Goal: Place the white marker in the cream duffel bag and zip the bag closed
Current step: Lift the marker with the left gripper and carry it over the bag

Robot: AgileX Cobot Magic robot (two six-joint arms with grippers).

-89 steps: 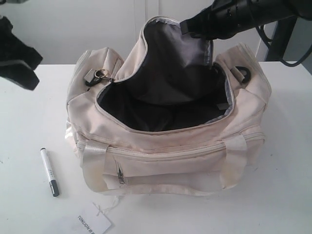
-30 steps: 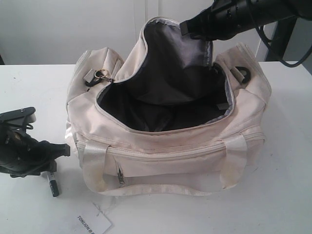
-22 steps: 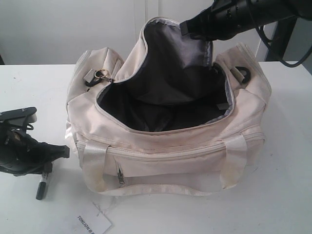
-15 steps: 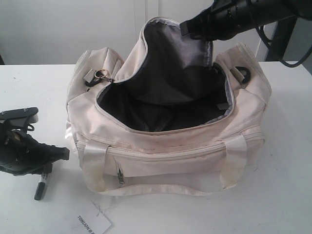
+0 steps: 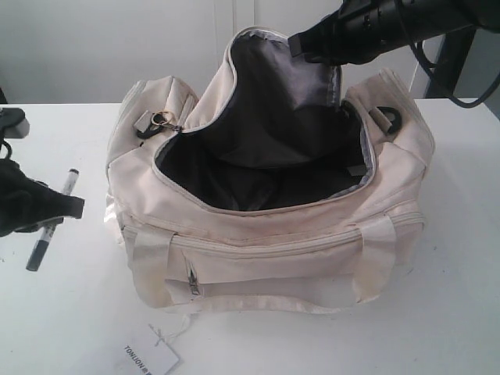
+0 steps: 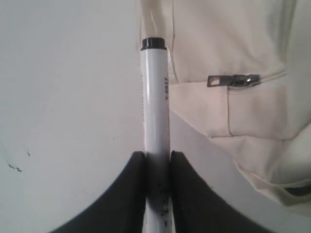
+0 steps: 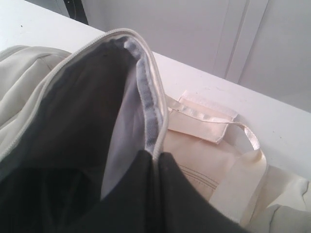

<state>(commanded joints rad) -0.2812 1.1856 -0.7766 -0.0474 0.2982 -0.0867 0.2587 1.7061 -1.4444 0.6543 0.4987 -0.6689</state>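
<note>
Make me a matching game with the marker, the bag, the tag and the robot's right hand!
1 white marker
2 cream duffel bag
3 paper tag
4 right gripper

A holding up the bag's flap
B flat on the table, printed text showing
C gripped by the left gripper
D unzipped and wide open

Pairs: 1-C, 2-D, 3-B, 4-A

White counter, plain and bright, and the big cream bag is sitting right in its middle, mouth gaping wide, front pocket facing the near edge. Down by that near edge, toward the left corner, a paper tag lies flat, print up, its thin string running back toward the bag's base. A few tiny dark specks mark the counter.
</note>
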